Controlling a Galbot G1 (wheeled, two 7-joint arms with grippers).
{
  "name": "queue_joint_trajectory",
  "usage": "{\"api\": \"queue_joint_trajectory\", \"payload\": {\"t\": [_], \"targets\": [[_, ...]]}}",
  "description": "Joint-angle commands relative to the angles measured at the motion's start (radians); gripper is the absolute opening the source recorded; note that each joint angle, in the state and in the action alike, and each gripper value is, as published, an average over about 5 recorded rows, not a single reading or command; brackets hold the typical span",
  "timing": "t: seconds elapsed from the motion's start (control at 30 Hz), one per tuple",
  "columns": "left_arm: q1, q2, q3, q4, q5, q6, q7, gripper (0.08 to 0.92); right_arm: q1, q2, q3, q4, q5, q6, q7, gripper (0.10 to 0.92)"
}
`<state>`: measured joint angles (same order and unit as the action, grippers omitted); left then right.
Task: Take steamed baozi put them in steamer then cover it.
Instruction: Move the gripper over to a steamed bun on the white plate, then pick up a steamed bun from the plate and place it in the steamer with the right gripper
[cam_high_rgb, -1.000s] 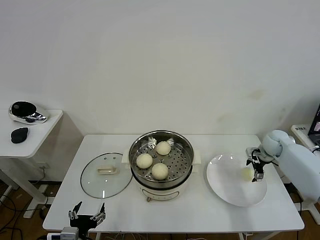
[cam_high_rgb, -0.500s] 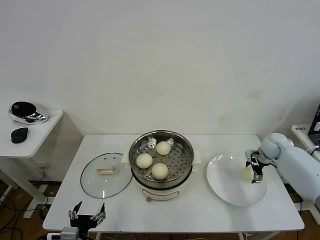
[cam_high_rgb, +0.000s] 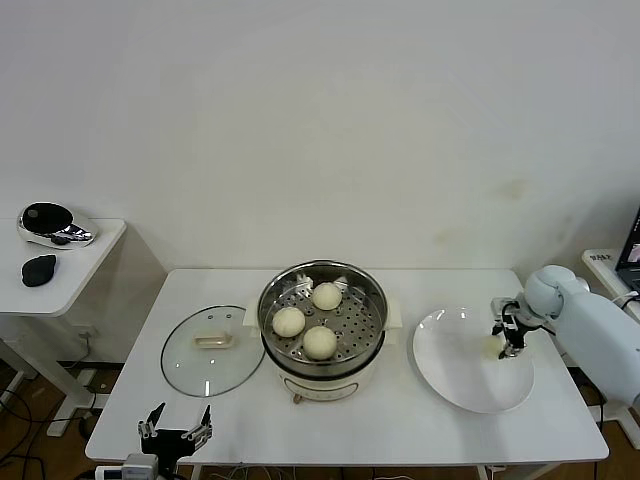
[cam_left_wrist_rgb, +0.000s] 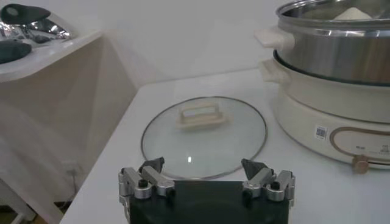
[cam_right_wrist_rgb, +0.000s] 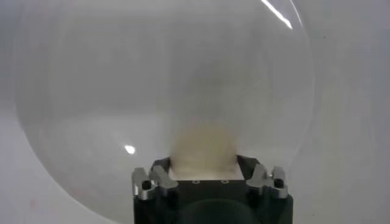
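Note:
Three steamed baozi (cam_high_rgb: 320, 342) lie on the perforated tray of the steel steamer (cam_high_rgb: 270, 300) at mid-table. A fourth baozi (cam_high_rgb: 491, 346) rests on the white plate (cam_high_rgb: 460, 375) to its right. My right gripper (cam_high_rgb: 508, 340) is down on the plate, fingers closing in on both sides of that bun; the right wrist view shows the baozi (cam_right_wrist_rgb: 203, 145) filling the gap of the gripper (cam_right_wrist_rgb: 203, 163). The glass cover (cam_high_rgb: 200, 368) lies flat left of the steamer. My left gripper (cam_high_rgb: 175, 428) hangs open at the table's front edge, with the cover (cam_left_wrist_rgb: 204, 141) just ahead of it (cam_left_wrist_rgb: 204, 165).
A low white side table (cam_high_rgb: 85, 262) stands to the left with a black-and-chrome object (cam_high_rgb: 50, 222) and a black pad (cam_high_rgb: 38, 268). The steamer's cream base (cam_left_wrist_rgb: 329, 115) rises close beside the cover. The plate lies near the table's right edge.
My right gripper has begun closing its fingers from wide open onto the baozi on the plate and sunk slightly. The left arm has not moved.

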<state>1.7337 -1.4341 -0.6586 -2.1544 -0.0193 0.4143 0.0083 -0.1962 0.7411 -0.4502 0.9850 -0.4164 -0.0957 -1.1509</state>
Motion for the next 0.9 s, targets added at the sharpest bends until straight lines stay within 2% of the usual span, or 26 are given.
{"api": "queue_joint_trajectory", "payload": {"t": [0.03,0.27,0.47,0.67,0.9], "targets": [[-0.002,0.000,0.002,0.000,0.000,0.000,-0.001,0.823,0.015,-0.023,-0.017,0.034,0.035,-0.032,0.002,0.521],[-0.011,0.001,0.006,-0.006,0.019,-0.002,-0.005,0.823,0.116,-0.091,-0.114,0.176,0.169,-0.132,-0.017,0.502],[-0.025,0.008,-0.005,-0.023,0.042,0.008,-0.010,0.823,0.436,-0.129,-0.404,0.372,0.429,-0.277,-0.034,0.504],[-0.028,0.014,-0.011,-0.049,0.077,0.008,-0.016,0.823,0.818,-0.025,-0.721,0.458,0.721,-0.397,-0.028,0.509],[-0.029,0.018,0.001,-0.080,0.099,0.002,-0.016,0.823,0.984,0.107,-0.857,0.511,0.911,-0.502,-0.005,0.509]]}}
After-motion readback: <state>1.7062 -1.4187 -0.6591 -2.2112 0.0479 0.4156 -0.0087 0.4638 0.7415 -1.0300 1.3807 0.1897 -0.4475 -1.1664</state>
